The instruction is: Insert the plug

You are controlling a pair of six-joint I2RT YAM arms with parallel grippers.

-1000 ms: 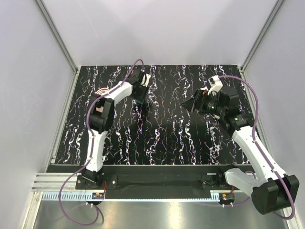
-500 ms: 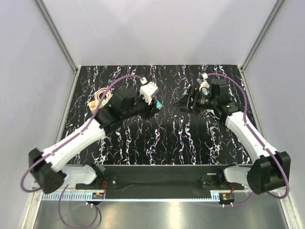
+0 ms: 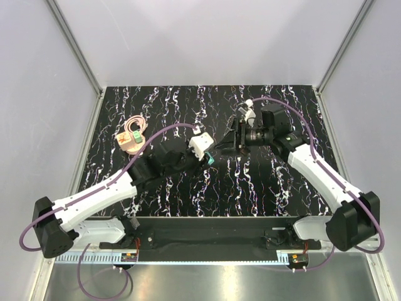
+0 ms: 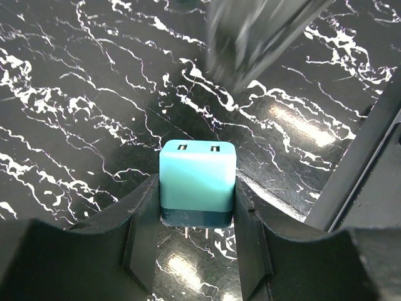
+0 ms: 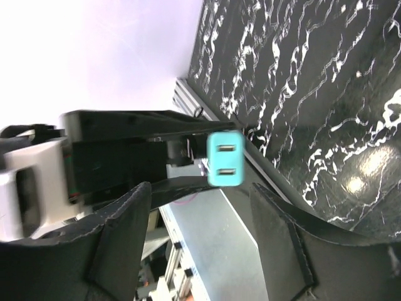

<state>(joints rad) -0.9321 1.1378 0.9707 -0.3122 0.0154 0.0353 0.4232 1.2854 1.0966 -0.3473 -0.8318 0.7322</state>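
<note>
The plug (image 3: 210,161) is a small teal-blue cube held off the table near the middle. My left gripper (image 3: 207,157) is shut on it. In the left wrist view the plug (image 4: 198,180) sits between the black fingers (image 4: 143,219), its two metal prongs at the bottom and its slotted face at the top. My right gripper (image 3: 221,146) is open and empty, just right of the plug and facing it. In the right wrist view the plug (image 5: 224,158) hangs just beyond my open right gripper (image 5: 200,191), untouched by it. No power strip is in view.
A tan-brown block (image 3: 127,141) with a coiled pink cable and a mint-green cube (image 3: 136,135) lies at the table's far left. Grey walls close the table on three sides. A metal rail (image 3: 200,257) runs along the near edge.
My left arm has risen from the table, carrying the plug. My right gripper has moved left toward it and now faces it closely.
</note>
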